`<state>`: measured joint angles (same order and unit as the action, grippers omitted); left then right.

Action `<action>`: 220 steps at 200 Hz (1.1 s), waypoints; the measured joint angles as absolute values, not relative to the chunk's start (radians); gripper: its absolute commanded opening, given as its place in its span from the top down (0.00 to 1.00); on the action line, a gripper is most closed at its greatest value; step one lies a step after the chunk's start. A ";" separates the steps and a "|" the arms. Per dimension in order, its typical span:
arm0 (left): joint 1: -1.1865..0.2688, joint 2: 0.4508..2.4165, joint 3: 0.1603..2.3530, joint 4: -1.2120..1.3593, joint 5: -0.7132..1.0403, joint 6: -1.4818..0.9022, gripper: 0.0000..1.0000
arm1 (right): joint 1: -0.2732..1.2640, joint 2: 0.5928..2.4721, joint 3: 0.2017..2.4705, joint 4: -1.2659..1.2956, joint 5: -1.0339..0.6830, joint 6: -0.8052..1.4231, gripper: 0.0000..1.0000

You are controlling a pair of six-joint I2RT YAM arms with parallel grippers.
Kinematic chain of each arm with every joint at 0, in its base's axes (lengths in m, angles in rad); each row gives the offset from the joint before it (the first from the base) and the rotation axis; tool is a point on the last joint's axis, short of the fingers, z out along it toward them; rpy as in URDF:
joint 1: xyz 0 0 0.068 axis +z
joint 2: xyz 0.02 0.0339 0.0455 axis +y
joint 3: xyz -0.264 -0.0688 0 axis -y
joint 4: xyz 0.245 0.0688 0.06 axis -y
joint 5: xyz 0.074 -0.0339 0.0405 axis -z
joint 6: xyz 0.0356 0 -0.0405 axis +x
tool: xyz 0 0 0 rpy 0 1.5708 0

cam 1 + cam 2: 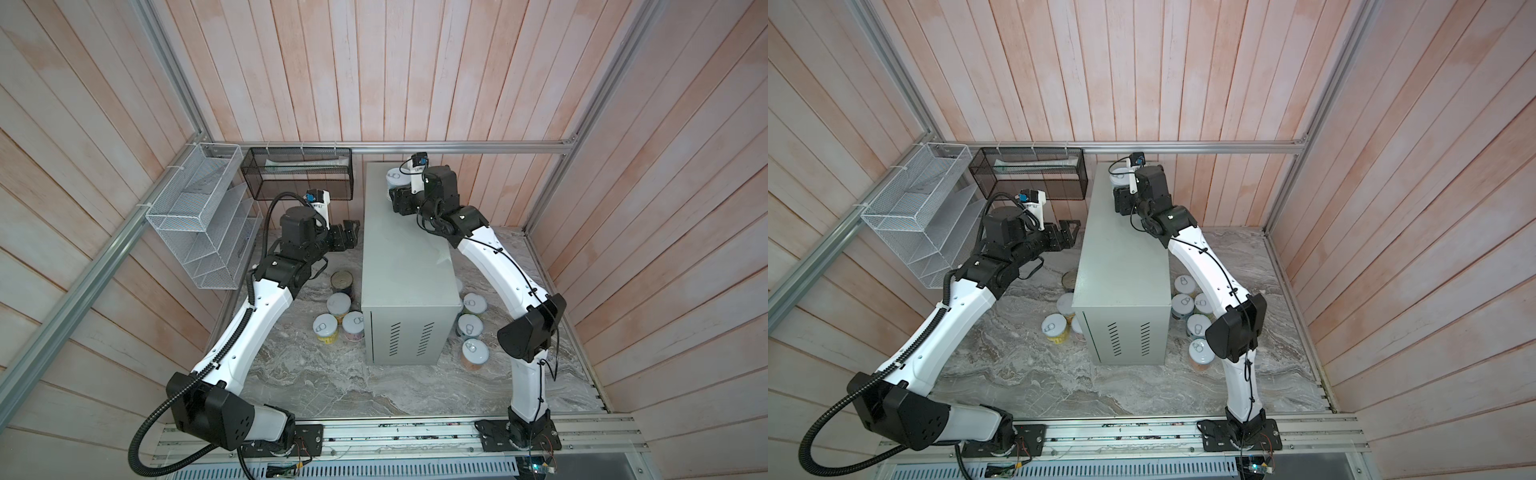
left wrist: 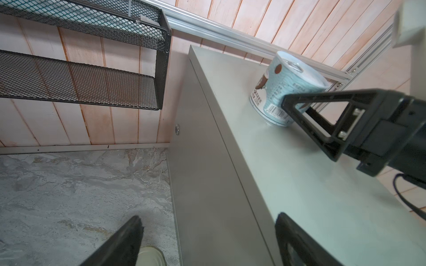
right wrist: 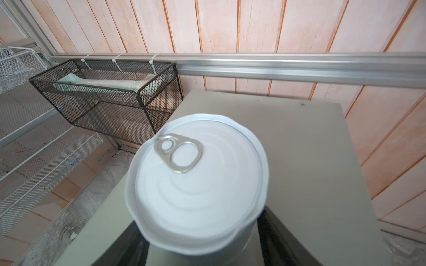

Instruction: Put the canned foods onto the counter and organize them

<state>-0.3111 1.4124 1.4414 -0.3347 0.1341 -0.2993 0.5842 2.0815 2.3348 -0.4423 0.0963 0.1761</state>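
Note:
The counter (image 1: 399, 257) (image 1: 1121, 257) is a tall grey-green box with vent slits on its near end. At its far end my right gripper (image 1: 393, 190) (image 3: 202, 241) is shut on a pale-blue can (image 1: 397, 178) (image 2: 276, 92) (image 3: 198, 175), whose base is at the counter top. My left gripper (image 1: 351, 232) (image 2: 207, 221) hangs open and empty beside the counter's left wall. In both top views several cans stand on the marble floor: a dark tin (image 1: 342, 282) and three small ones (image 1: 338, 305) to the left, several more (image 1: 469, 324) (image 1: 1182, 305) to the right.
A black mesh basket (image 1: 299, 172) hangs on the back wall left of the counter, close above my left gripper. A white wire rack (image 1: 199, 216) is fixed to the left wall. An aluminium rail (image 3: 299, 66) runs behind the counter.

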 measured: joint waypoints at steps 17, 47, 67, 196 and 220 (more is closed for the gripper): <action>-0.310 1.417 1.437 -0.324 0.136 -0.299 0.08 | 0.573 2.135 2.415 -0.464 0.099 0.178 0.32; -0.305 1.419 1.427 -0.320 0.143 -0.296 0.08 | 0.548 2.191 2.498 -0.491 0.104 0.180 0.32; -0.301 1.426 1.424 -0.318 0.148 -0.296 0.08 | 0.530 2.198 2.506 -0.496 0.107 0.186 0.32; -0.288 1.470 1.390 -0.296 0.154 -0.296 0.08 | 0.463 2.231 2.550 -0.488 0.080 0.212 0.21; -0.284 1.470 1.389 -0.289 0.159 -0.296 0.08 | 0.482 2.231 2.550 -0.487 0.081 0.204 0.14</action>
